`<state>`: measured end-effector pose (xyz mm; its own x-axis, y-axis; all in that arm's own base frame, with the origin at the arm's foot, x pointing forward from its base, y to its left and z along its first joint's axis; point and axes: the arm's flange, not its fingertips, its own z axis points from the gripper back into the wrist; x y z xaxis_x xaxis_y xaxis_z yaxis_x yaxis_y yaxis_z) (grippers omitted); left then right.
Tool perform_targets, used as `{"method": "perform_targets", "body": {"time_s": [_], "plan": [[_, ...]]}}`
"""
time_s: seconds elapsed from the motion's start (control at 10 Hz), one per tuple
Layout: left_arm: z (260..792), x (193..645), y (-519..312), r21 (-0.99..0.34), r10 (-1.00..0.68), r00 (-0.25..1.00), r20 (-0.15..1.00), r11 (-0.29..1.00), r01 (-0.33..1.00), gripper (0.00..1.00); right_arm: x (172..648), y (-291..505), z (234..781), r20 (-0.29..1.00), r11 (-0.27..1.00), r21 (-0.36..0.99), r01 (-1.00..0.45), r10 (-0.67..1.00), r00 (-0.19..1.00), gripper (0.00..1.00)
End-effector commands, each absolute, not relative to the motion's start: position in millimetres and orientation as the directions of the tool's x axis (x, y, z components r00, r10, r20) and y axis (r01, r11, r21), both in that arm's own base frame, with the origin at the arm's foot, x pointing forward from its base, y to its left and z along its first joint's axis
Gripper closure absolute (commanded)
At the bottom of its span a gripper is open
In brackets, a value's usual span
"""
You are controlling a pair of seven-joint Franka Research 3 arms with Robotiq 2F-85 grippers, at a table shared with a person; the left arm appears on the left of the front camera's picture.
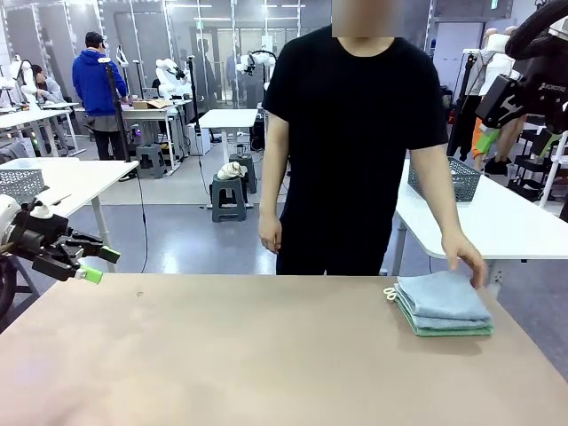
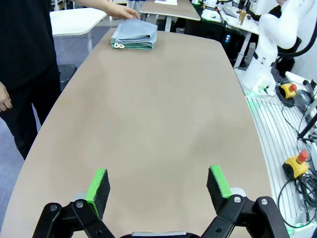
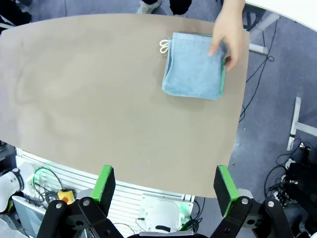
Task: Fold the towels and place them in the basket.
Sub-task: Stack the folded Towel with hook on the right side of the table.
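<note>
We see only a thin edge of the green towel [image 1: 448, 330] under the blue towel [image 1: 441, 297] near the table's [image 1: 248, 355] far right corner. The person's hand [image 3: 228, 37] covers the blue towel's far corner. The towels' labels are hidden.

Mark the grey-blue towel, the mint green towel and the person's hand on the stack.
grey-blue towel [image 3: 193, 69]: right wrist view, top face.
mint green towel [image 1: 448, 330]: front view, near folded edge.
person's hand [image 3: 229, 34]: right wrist view, back of hand.
</note>
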<state>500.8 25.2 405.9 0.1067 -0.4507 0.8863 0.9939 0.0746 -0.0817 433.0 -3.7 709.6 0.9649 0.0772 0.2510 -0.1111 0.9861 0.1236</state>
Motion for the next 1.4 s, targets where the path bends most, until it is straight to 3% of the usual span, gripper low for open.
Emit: {"method": "perform_targets", "body": {"time_s": [0.0, 1.3], "plan": [[407.4, 498.2, 25.1, -0.077, -0.454, 0.104, 0.885, 0.077, 0.994, 0.00, 434.7, -4.2, 711.1, 0.252, 0.987, 0.122, -0.108, 0.075, 0.965, 0.00], [407.4, 498.2, 25.1, -0.077, -0.454, 0.104, 0.885, 0.077, 0.994, 0.00, 434.7, -4.2, 711.1, 0.252, 0.987, 0.122, -0.108, 0.075, 0.965, 0.00]]}}
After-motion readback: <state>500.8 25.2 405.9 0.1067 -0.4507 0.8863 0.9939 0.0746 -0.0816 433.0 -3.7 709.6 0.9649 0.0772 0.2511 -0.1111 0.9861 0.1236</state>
